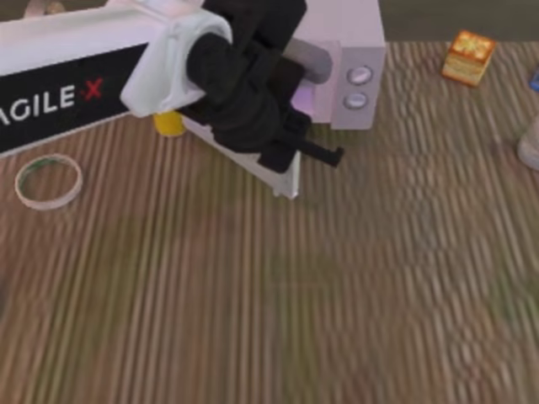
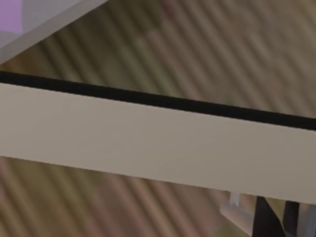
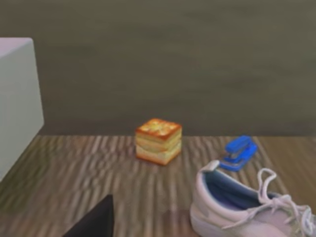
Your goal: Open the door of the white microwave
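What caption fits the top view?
Left arm's gripper swings the microwave door open.

A roll of tape [image 1: 49, 181] lay flat at about nine o'clock on the striped worktop [image 1: 337, 295], with a small yellow object [image 1: 168, 124] partly hidden toward eleven o'clock. An orange cracker-like block [image 1: 468, 57] stood at about one o'clock; it appeared again in the right wrist view [image 3: 158, 140], apart from a blue stapler [image 3: 240, 152]. A white sneaker [image 3: 247, 207] with a blue lining and loose laces rested just beside the stapler, its edge showing at three o'clock in the top view [image 1: 530, 145].
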